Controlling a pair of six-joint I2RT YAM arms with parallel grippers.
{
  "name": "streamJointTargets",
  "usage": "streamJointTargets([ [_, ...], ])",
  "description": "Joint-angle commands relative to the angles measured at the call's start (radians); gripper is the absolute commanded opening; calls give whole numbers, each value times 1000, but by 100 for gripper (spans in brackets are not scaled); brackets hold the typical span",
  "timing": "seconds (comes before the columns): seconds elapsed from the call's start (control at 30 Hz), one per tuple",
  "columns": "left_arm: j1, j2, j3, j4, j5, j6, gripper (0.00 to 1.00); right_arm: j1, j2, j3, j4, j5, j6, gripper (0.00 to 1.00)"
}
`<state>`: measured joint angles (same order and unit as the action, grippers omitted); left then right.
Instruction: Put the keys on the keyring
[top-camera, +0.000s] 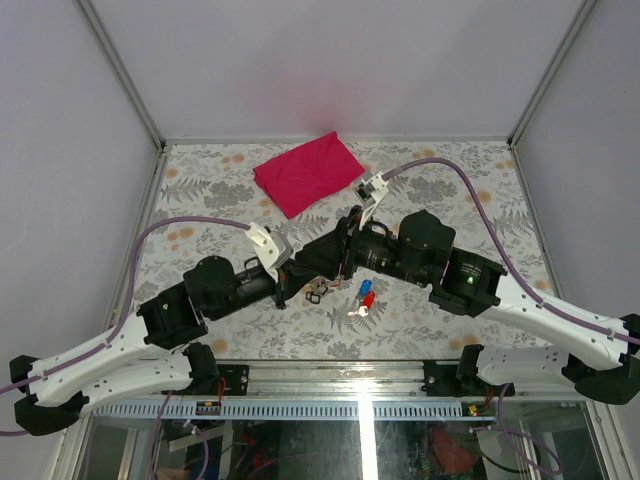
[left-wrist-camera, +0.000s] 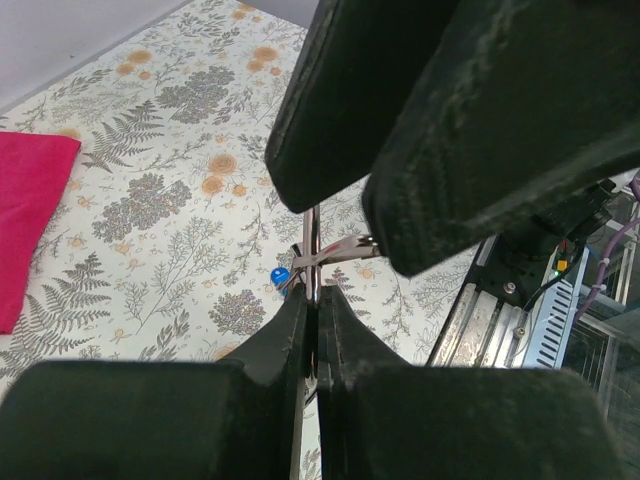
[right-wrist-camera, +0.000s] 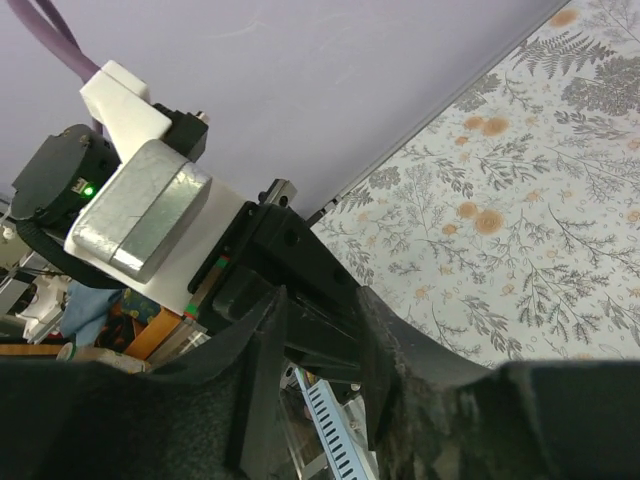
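It was a robotics lab cell: pale panel walls (top-camera: 340, 60) in aluminium framing (top-camera: 117, 68), a floral-covered worktop (top-camera: 200, 180), cable trunking (top-camera: 300, 410) along its near edge.

Left claw (left-wrist-camera: 315, 300) clamped tight, right claw (right-wrist-camera: 320, 315) parted, the two nearly tip to tip.

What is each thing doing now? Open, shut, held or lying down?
left fingers: shut on the keyring
right fingers: open, holding nothing
keyring: pinched by the left fingers
red key: lying on the table
blue key: lying on the table
cloth: folded, lying flat
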<state>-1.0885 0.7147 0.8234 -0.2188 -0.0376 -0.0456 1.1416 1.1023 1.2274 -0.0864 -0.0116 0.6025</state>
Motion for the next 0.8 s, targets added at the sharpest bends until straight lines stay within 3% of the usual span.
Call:
streamJointTargets([
  [0.0,-4,-21,-8,105,-8,-14,0,1,-10,44,77,-48,-11,43],
  [0.23,-4,-64,-39,164,8,-52,0,2,-105,5,21,87,-99,45],
  [0.37,-5,-98,-51,208,29,-74,0,2,-201,-63,14,123,-239,47],
  [0.57,-6,-116,-26,222,74,-93,0,3,-315,-229,67,38,-494,56],
  [0.77,-5,-127,-14,234,99,-113,0,2,-308,-275,148,-5,-519,59],
])
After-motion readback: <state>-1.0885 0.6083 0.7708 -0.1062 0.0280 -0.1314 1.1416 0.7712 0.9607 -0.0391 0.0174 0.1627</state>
